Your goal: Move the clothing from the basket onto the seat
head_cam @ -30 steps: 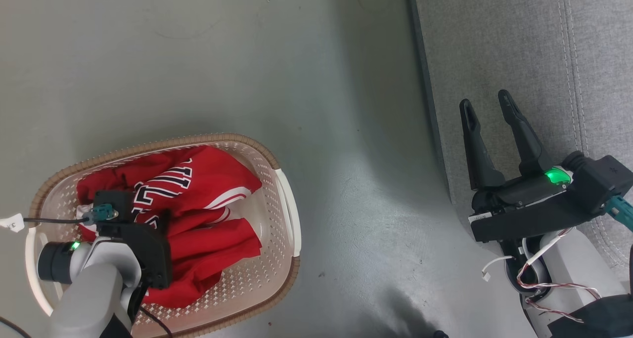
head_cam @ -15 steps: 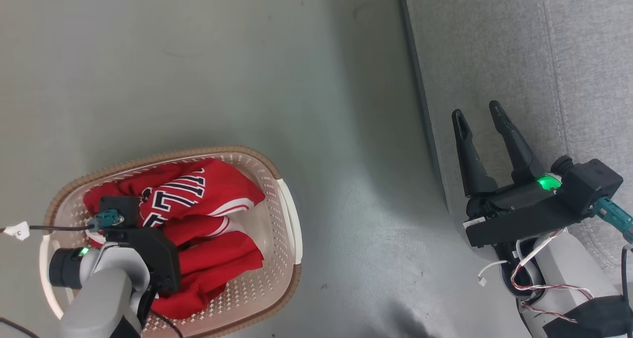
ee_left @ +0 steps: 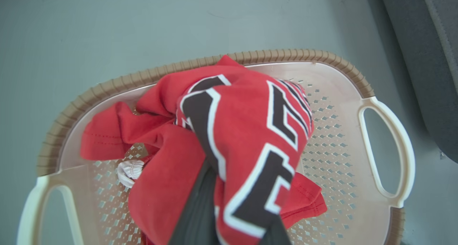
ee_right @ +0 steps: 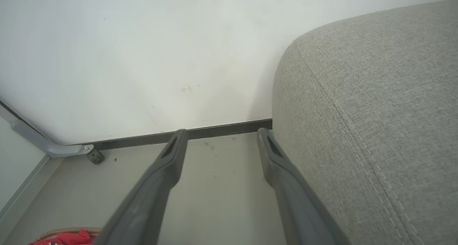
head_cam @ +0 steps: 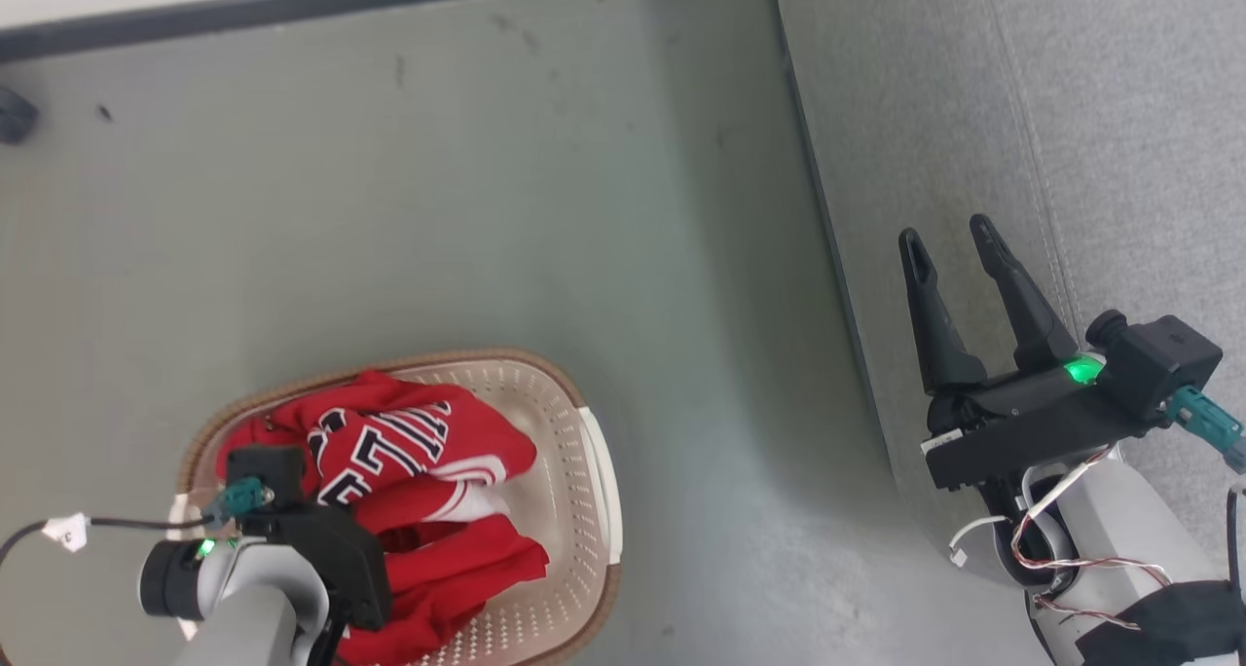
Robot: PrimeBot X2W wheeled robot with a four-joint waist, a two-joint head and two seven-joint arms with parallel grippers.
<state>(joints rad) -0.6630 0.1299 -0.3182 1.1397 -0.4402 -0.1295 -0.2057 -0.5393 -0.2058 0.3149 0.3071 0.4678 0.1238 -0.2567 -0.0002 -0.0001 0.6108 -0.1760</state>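
Filling the right side of your head view, the grey seat [head_cam: 1022,111] runs top to bottom. At lower left the cream basket [head_cam: 569,510] sits on the floor [head_cam: 487,208], well apart from it, with the red clothing [head_cam: 428,442] heaped inside. Your left gripper [ee_left: 209,173] is clenched on a lettered piece of the clothing, which drapes over its fingers [ee_left: 196,209]. Your right gripper [head_cam: 944,230] hangs over the seat's edge, jaws spread, holding nothing.

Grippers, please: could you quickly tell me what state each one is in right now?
Left gripper: shut on the clothing, at the basket.
Right gripper: open, holding nothing, at the edge of the seat.
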